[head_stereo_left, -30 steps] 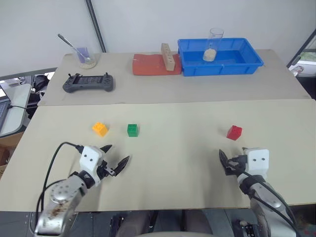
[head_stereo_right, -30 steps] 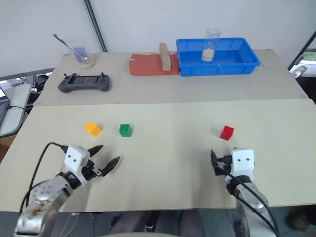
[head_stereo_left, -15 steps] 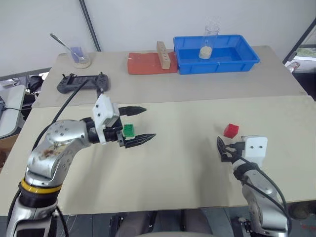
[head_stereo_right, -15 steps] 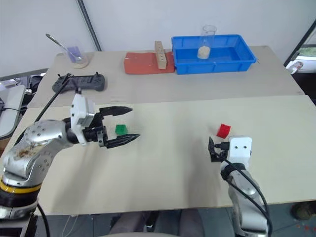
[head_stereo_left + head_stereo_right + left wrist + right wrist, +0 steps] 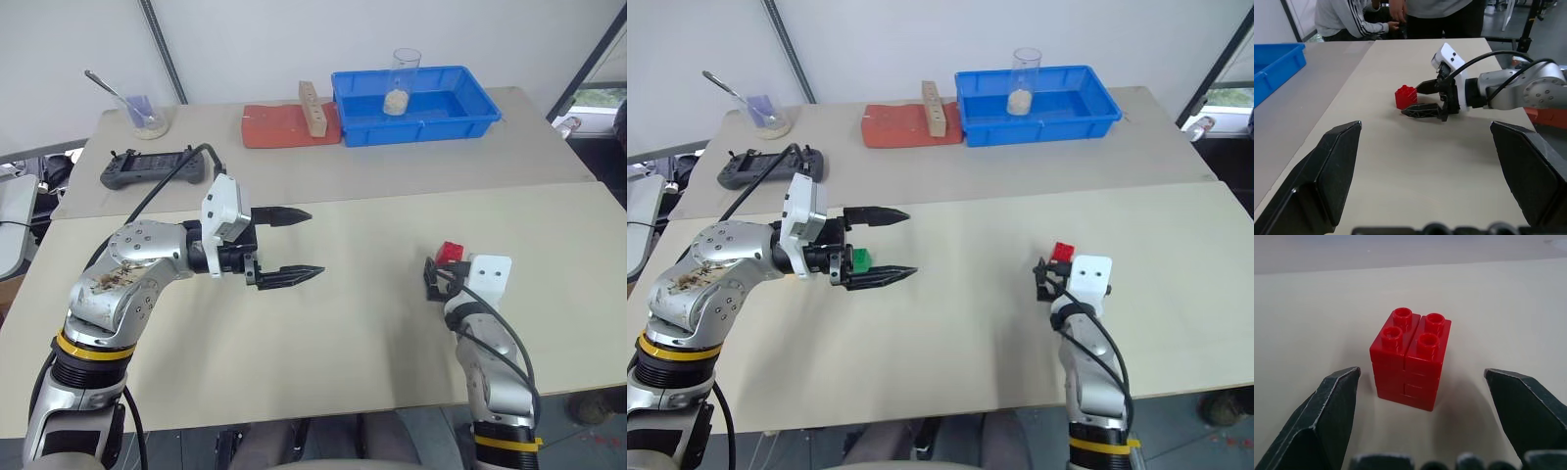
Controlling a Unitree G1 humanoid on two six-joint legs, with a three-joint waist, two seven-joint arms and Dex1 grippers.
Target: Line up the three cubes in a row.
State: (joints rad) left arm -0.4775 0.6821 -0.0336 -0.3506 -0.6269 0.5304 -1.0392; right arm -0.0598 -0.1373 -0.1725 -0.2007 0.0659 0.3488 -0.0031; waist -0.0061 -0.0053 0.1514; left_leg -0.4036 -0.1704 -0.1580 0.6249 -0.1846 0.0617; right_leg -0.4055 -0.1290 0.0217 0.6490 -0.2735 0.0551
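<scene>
At the far edge of the table (image 5: pixel 372 333), a blue tray (image 5: pixel 416 103) holds a clear glass cylinder (image 5: pixel 401 81), standing upright with a little pale, grainy material in its bottom. Beside the tray lies a red mat (image 5: pixel 279 127), with a tan wooden block (image 5: pixel 312 110) standing on its end nearest the tray. Toward the far left corner a small clear cup (image 5: pixel 145 113) has a spoon (image 5: pixel 106 86) leaning in it and something pale at the bottom; a dark handheld controller (image 5: pixel 152 168) lies near it. No readable writing shows on any of these.

The left gripper (image 5: pixel 890 244) hovers above the table, pointing sideways, its black fingers spread wide with nothing between them; the green cube (image 5: pixel 860 258) peeks out just behind its fingers. The right gripper (image 5: pixel 1418 99) sits low at the table, fingers apart, with the red cube (image 5: pixel 1410 358) upright on the table just ahead of the tips, untouched. The yellow-orange cube cannot be made out.
</scene>
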